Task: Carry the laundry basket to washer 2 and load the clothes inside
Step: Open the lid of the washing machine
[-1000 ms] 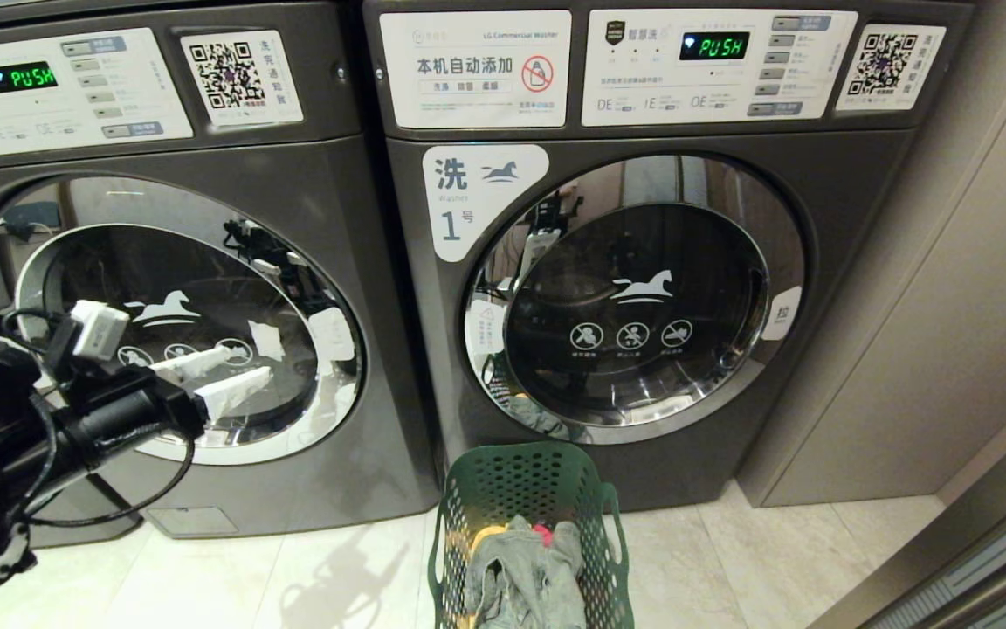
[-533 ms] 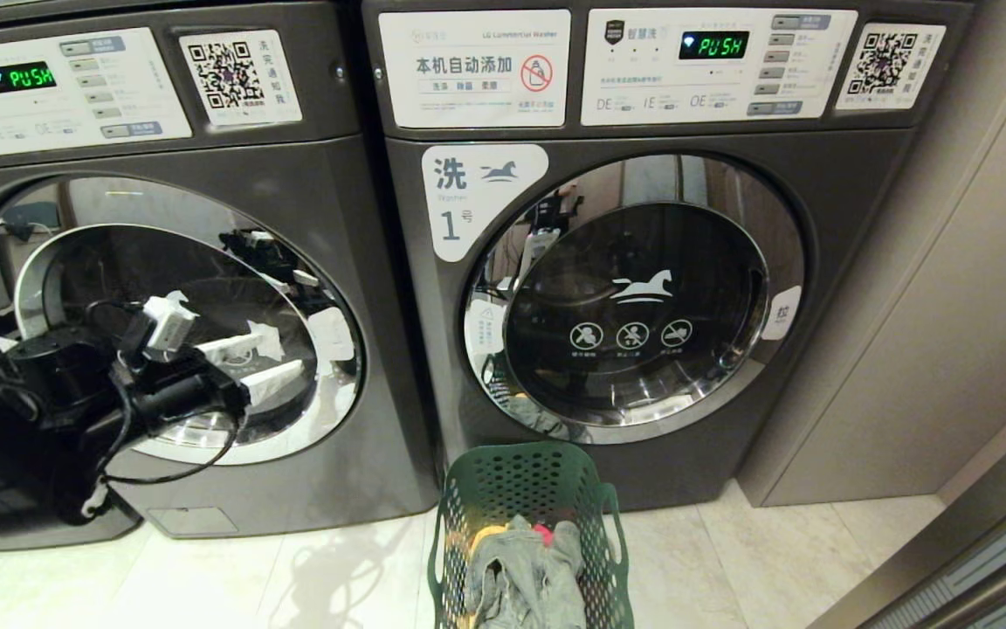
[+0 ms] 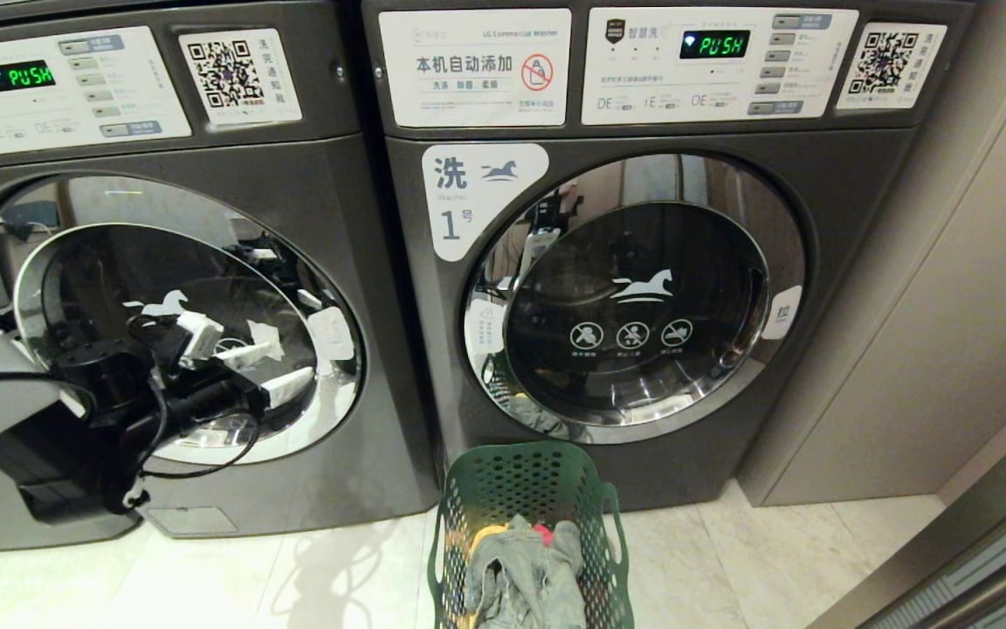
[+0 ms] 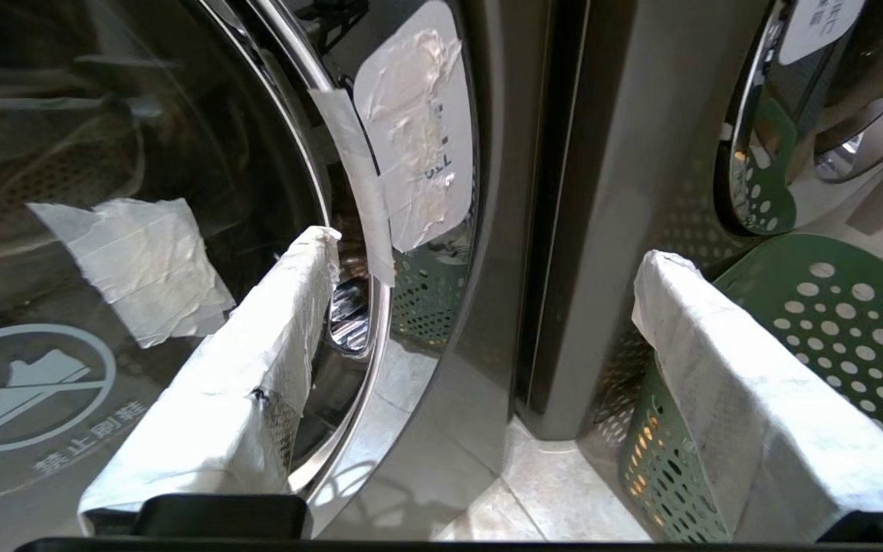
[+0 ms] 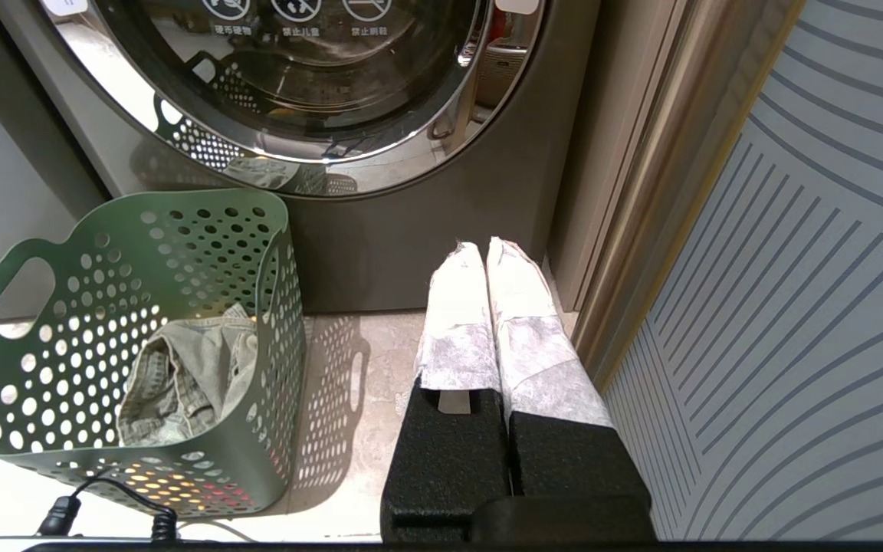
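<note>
the left gripper (image 3: 280, 369) hangs in front of the round glass door (image 3: 180, 314) of the grey washer on the left, its white-wrapped fingers (image 4: 257, 368) spread wide and holding nothing. the laundry basket (image 3: 527, 489) stands on the tiled floor (image 3: 293, 577) just before the washer marked 1 (image 3: 643, 306), the clothes (image 3: 529, 572) heaped inside. the right gripper (image 5: 487, 257) hangs low near the basket, fingers pressed together, empty.
</note>
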{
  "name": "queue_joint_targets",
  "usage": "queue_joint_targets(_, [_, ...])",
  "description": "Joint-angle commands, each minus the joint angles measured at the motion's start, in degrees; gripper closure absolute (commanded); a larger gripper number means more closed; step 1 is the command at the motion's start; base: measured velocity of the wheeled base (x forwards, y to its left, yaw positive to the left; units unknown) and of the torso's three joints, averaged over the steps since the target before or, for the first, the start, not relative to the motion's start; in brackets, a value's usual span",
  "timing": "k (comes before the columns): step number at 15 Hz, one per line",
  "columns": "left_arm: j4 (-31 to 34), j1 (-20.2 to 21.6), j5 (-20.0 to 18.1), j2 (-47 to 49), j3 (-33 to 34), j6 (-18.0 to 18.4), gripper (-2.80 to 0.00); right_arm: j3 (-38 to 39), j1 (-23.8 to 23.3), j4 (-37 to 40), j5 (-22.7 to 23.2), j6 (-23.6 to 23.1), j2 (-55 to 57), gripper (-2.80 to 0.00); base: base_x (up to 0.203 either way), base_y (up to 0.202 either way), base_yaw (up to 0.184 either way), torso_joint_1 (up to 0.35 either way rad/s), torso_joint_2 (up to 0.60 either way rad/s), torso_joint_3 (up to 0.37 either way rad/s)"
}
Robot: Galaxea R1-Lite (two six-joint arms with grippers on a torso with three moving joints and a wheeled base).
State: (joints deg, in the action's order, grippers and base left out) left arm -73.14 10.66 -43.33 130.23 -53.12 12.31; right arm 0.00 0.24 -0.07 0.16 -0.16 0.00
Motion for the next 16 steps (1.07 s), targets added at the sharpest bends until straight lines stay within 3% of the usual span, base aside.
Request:
queue_joint_targets(1, [0.71, -0.68, -0.09, 1.69, -2.41, 0.06, -2.80, 0.00, 0.02, -0.01, 0.02, -0.02, 0.09, 0.00, 0.000, 0.000, 0.000, 0.000, 0.00, 0.000])
queue_joint_targets(16, [12.40, -2.40, -0.52, 8.16, -19.61, -2.12, -2.80, 0.00, 0.02, -0.01, 0.02, -0.02, 0.09, 0.00, 0.000, 0.000, 0.000, 0.000, 0.00, 0.000])
